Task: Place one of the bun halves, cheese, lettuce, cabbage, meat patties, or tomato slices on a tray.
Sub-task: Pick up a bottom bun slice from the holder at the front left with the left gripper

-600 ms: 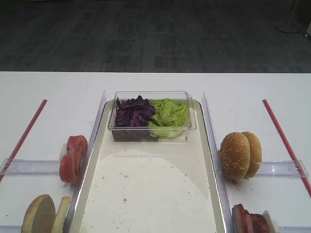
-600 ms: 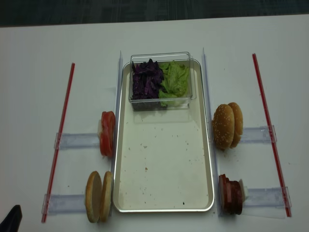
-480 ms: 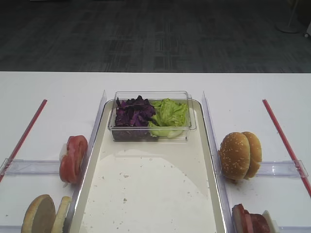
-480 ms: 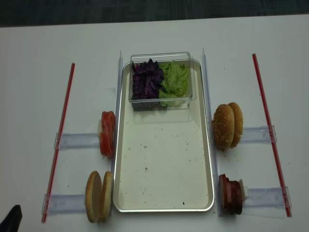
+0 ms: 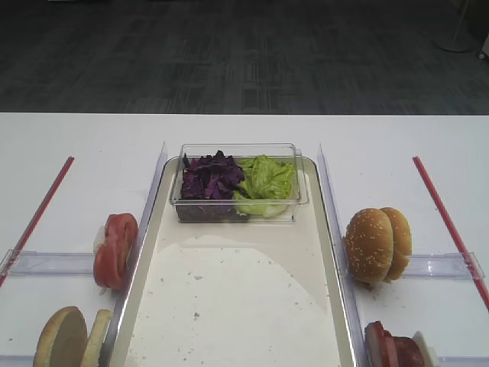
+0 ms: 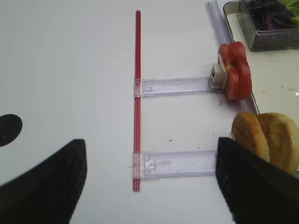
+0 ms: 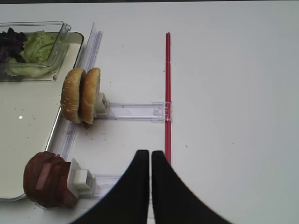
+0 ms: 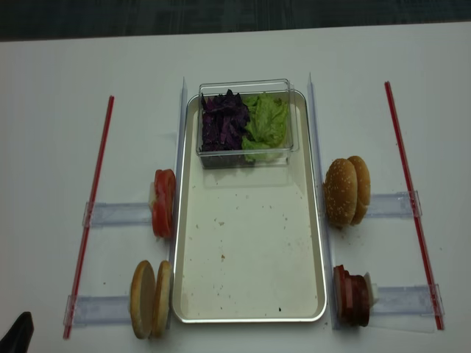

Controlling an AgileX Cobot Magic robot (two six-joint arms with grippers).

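Bun halves (image 6: pixel 266 142) stand on edge beside the tray's (image 8: pixel 250 254) near-left corner, just right of the wide-open left gripper (image 6: pixel 149 184).

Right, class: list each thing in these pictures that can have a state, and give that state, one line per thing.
tray: bare bottom, crumbs only
clear tub: uncovered, holding cabbage and lettuce
tomato slices: on edge, outside the tray
bun halves: on edge, outside the tray
sesame buns: on edge
meat patties: on edge
left gripper: open
right gripper: part open, empty

Left gripper (image 6: pixel 149 182) jaws spread wide, holding nothing; right gripper (image 7: pixel 150 161) jaws part open.
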